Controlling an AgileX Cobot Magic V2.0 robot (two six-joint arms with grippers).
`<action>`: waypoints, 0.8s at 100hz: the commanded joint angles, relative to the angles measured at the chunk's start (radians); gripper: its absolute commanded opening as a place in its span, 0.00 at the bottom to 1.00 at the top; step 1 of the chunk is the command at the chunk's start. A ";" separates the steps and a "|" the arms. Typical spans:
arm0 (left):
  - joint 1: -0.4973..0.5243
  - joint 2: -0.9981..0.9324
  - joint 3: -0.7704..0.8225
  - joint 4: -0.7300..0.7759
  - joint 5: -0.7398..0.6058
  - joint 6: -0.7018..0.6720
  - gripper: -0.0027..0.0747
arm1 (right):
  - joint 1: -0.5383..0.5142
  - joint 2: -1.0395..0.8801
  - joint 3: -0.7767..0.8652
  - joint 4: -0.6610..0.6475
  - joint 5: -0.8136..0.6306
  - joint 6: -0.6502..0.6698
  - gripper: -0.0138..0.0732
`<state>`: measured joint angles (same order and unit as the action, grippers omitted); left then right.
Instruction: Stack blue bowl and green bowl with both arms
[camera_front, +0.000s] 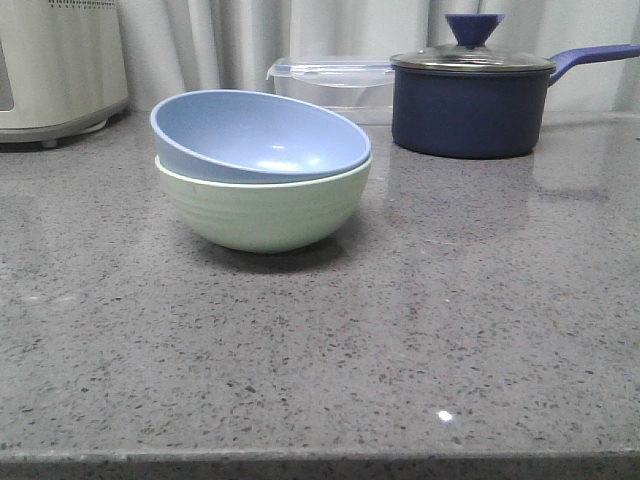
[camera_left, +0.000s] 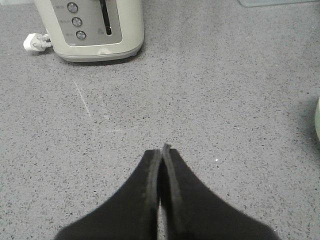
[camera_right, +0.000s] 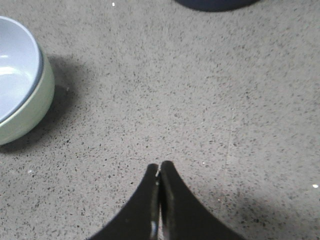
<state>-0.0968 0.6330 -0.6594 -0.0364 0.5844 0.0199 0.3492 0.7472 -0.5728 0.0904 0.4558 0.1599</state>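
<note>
Grey table (camera_front: 420, 340): blue bowl (camera_front: 262, 135) nested tilted in green bowl (camera_front: 262, 212), stack done. Left claw (camera_left: 161, 152) and right claw (camera_right: 159, 167) clenched empty, bowls off to the side of both.

Glossy blue bowl (camera_front: 262, 135), faintly ridged green bowl (camera_front: 264, 215), speckled stone-look counter (camera_front: 420, 330)

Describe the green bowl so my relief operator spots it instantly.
Start at the grey speckled counter, in front of the navy saucepan and the clear lidded box. Left of centre is a two-bowl stack. The green bowl is the lower one: mint, faintly ridged, holding the tilted blue bowl.
</note>
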 joint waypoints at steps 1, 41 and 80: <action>0.001 -0.046 0.024 -0.003 -0.130 -0.009 0.01 | -0.006 -0.072 0.017 -0.028 -0.111 -0.005 0.08; 0.001 -0.195 0.170 -0.001 -0.181 0.003 0.01 | -0.006 -0.340 0.146 -0.032 -0.145 -0.005 0.08; 0.001 -0.247 0.224 0.024 -0.263 0.003 0.01 | -0.006 -0.398 0.170 -0.032 -0.139 -0.005 0.08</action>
<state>-0.0968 0.3820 -0.4101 -0.0149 0.4081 0.0273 0.3492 0.3451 -0.3787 0.0672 0.3945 0.1599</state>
